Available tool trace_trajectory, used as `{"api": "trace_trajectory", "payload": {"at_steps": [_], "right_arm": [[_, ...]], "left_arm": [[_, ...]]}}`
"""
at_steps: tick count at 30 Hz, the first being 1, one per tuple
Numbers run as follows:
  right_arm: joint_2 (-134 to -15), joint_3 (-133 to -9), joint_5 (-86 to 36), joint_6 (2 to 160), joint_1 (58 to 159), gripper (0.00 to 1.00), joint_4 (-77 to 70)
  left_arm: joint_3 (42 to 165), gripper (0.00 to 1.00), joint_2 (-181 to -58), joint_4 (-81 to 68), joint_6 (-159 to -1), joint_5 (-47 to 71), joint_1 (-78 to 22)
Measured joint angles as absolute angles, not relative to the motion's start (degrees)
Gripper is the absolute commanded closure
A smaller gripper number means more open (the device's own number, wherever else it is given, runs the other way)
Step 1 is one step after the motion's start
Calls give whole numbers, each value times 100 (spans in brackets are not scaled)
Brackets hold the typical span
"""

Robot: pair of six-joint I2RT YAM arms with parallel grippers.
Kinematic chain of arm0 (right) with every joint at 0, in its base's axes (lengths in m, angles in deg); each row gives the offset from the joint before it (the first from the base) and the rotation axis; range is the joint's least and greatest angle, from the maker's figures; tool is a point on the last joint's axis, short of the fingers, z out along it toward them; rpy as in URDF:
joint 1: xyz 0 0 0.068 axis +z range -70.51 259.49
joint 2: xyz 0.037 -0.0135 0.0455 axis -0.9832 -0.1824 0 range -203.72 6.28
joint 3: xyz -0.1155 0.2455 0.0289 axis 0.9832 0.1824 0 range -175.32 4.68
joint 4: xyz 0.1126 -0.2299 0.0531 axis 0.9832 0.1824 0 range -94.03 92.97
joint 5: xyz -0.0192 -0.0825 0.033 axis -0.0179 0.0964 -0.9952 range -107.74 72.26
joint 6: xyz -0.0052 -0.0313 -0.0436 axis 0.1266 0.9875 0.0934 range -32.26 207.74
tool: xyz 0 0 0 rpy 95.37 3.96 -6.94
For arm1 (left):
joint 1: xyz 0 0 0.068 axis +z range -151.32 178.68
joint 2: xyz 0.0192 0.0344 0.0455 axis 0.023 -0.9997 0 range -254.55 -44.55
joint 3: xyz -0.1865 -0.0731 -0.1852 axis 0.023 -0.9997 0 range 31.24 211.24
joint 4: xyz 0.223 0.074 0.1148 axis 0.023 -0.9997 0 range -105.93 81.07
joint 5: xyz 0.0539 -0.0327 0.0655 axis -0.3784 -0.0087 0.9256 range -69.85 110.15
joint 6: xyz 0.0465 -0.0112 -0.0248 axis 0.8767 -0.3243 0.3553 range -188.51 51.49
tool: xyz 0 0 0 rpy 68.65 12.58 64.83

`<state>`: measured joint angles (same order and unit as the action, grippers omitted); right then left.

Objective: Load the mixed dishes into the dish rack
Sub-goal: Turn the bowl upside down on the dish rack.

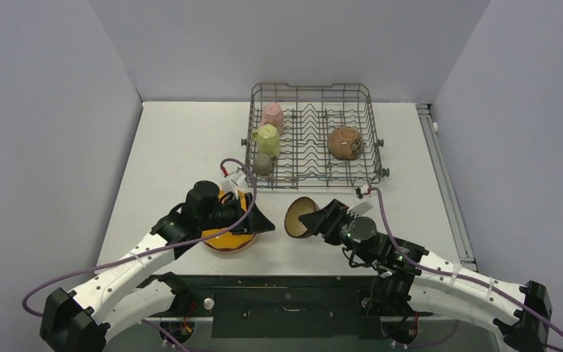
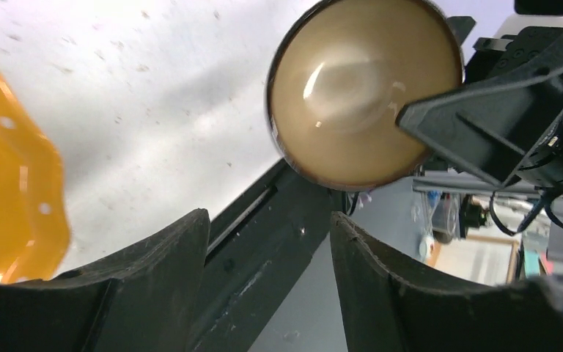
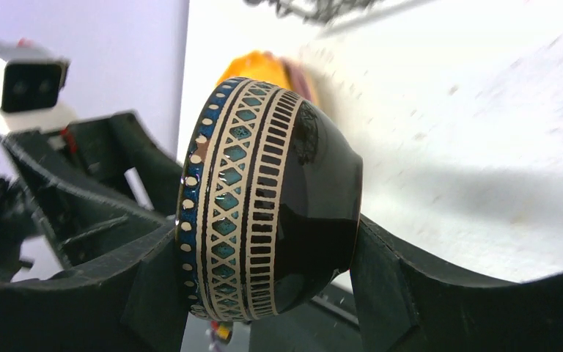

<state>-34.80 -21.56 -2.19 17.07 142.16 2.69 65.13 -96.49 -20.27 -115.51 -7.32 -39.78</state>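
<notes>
A brown bowl [image 1: 298, 217] with a tan inside [image 2: 363, 92] and a patterned band [image 3: 243, 198] hangs on its side above the table's front. My right gripper [image 1: 311, 220] is shut on it, one finger at the rim and one at the foot [image 3: 264, 246]. My left gripper [image 1: 267, 224] stands open and empty just left of the bowl, its fingers [image 2: 168, 257] apart from it. The orange dotted plate [image 1: 227, 239] lies under the left wrist [image 2: 11, 183]. The dish rack [image 1: 310, 86] holds a pink mug [image 1: 272, 116], a pale yellow mug [image 1: 267, 139], a small grey-olive cup [image 1: 263, 164] and another brown bowl [image 1: 345, 142].
The rack stands at the back middle of the white table [image 1: 183, 147]. A dark mounting frame [image 1: 286, 301] runs along the near edge between the arm bases. Grey walls close in both sides.
</notes>
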Motion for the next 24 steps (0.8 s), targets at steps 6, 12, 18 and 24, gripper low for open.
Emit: {"api": "trace_trajectory", "payload": {"at_steps": [6, 12, 18, 24], "right_arm": [[-3757, -2927, -1071, 2566, 12221, 100, 844], [-5143, -4424, -1617, 3895, 10326, 100, 1476], [-6948, -6225, -1095, 5370, 9670, 100, 2354], [-8640, -7777, 374, 6537, 9928, 100, 3049]], "left_arm": [[7001, 41, -9627, -2647, -11081, -467, -3438], [7090, 41, -9673, -2980, -10677, -382, -3333], [7090, 41, -9748, -3187, -10406, -434, -3283], [7090, 41, -9564, -3321, -10266, -506, -3278]]}}
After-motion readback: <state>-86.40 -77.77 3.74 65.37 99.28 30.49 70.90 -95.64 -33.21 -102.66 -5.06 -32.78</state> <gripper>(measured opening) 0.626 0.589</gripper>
